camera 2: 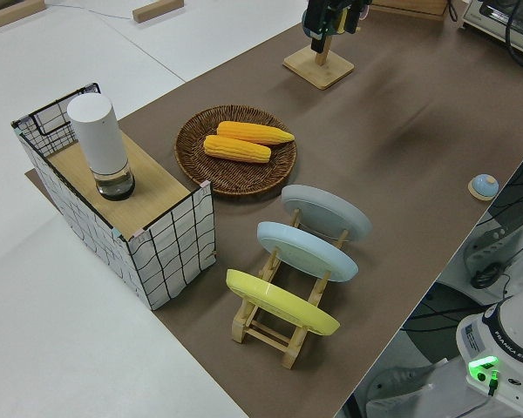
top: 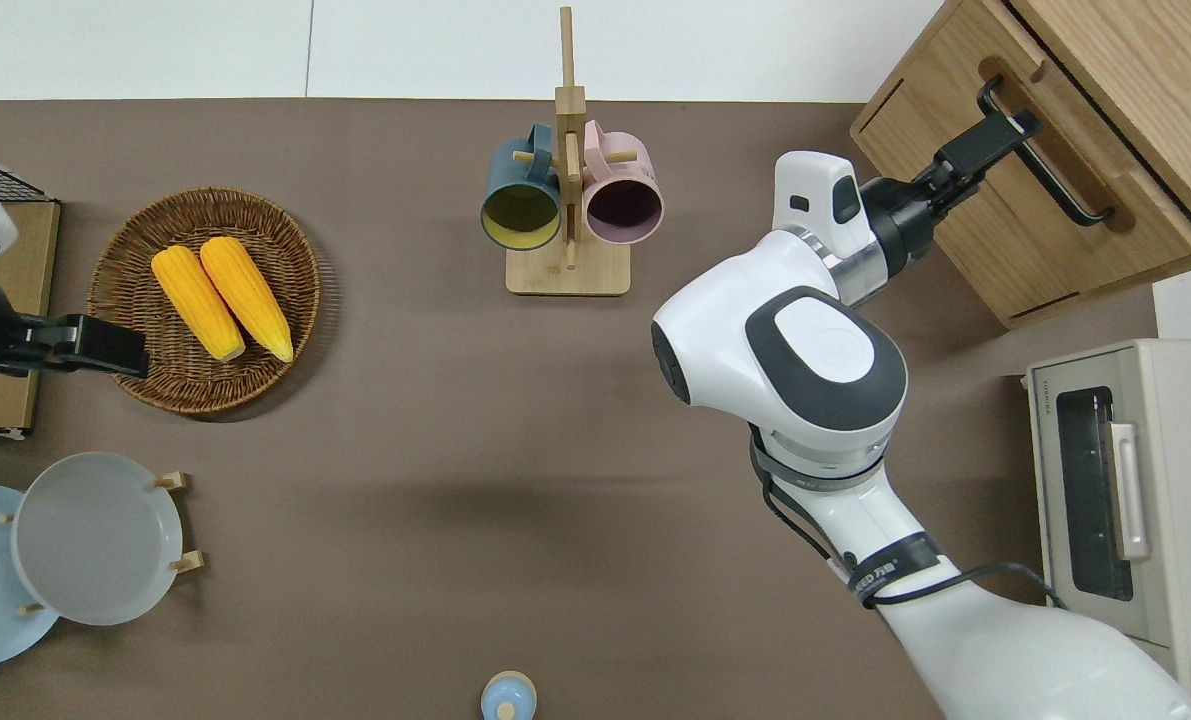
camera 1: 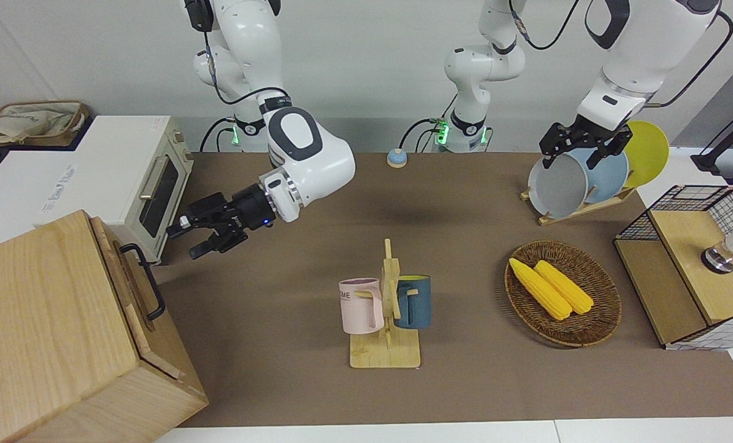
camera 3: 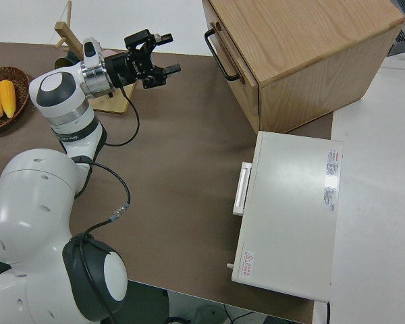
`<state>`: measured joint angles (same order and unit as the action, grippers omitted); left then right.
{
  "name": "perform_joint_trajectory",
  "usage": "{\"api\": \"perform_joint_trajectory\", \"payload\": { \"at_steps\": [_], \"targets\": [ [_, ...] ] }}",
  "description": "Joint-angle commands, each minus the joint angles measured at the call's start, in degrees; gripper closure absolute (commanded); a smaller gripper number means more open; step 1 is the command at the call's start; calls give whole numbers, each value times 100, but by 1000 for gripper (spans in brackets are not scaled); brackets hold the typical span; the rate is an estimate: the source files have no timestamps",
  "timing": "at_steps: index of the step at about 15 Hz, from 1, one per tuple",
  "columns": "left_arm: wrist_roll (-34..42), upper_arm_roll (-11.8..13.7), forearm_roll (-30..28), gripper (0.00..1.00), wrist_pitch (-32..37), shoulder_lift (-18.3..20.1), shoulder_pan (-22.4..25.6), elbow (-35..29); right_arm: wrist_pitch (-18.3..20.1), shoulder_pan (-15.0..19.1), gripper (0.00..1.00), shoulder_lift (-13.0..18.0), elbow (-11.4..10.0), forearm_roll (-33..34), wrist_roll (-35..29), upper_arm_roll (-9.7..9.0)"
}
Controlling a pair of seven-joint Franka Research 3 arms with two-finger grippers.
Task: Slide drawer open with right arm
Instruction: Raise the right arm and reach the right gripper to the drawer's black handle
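Note:
The drawer (top: 1140, 200) is a pale-wood panel in the big wooden cabinet (camera 1: 46, 320) at the right arm's end of the table. Its black bar handle (top: 1055, 170) also shows in the front view (camera 1: 151, 289) and in the right side view (camera 3: 218, 55). The drawer sits pushed in. My right gripper (camera 1: 186, 237) is open and empty. It hangs in front of the drawer and points at the handle, with a gap to it in the right side view (camera 3: 167, 53). My left arm is parked, its gripper (camera 1: 570, 161) open.
A white toaster oven (camera 1: 157, 184) stands beside the cabinet, nearer to the robots. A mug rack (camera 1: 386, 314) with two mugs stands mid-table. A basket (camera 1: 588, 335) with corn, a plate rack (camera 1: 578, 209) and a wire-grid cabinet (camera 1: 680, 277) are toward the left arm's end.

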<state>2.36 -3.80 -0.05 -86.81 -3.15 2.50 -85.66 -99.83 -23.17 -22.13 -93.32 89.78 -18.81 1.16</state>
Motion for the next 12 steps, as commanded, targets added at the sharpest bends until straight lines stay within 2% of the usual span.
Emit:
{"api": "perform_joint_trajectory", "payload": {
  "at_steps": [1,5,12],
  "targets": [
    [-60,2,102,7,103,25,-39,58,-186,199,17,-169,-99,303,-518,-46],
    [-60,2,102,7,103,25,-39,58,-291,366,17,-327,-90,522,-922,-2],
    [-60,2,102,7,103,16,-39,49,-765,638,17,-345,-81,865,-975,7]
  ]
}}
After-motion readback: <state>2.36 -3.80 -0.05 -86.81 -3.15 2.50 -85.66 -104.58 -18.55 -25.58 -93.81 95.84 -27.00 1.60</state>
